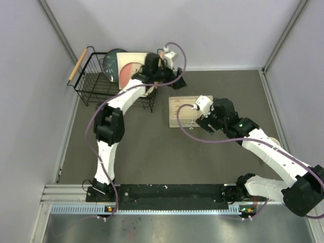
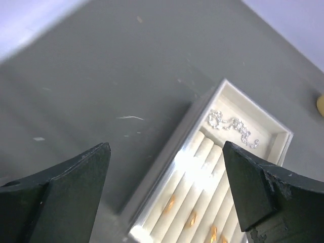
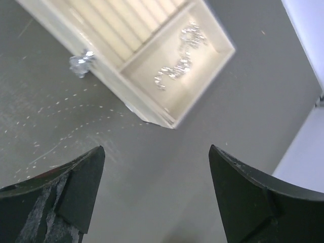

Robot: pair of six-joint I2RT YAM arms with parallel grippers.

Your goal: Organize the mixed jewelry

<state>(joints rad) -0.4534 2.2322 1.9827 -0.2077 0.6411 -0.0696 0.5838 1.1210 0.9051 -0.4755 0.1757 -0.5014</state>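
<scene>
Silver chain [image 3: 179, 58] lay in the end compartment of the box [image 3: 169, 104]; a silver knob [image 3: 81, 63] sat on its front wall. Left hand [image 2: 166, 147] and right hand [image 3: 156, 149] stood released, empty.

Glittery silver metal chain [image 3: 177, 66] in matt cream box [image 3: 215, 50], scuffed grey tabletop [image 3: 202, 177]

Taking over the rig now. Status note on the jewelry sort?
Left gripper: open, empty, just beyond the far edge of the box.
Right gripper: open, empty, over the table near the box's chain end.
Done: silver chain lies in the end compartment; gold rings sit in the roll slots.
Small silver piece is the knob on the box's outer wall.
</scene>
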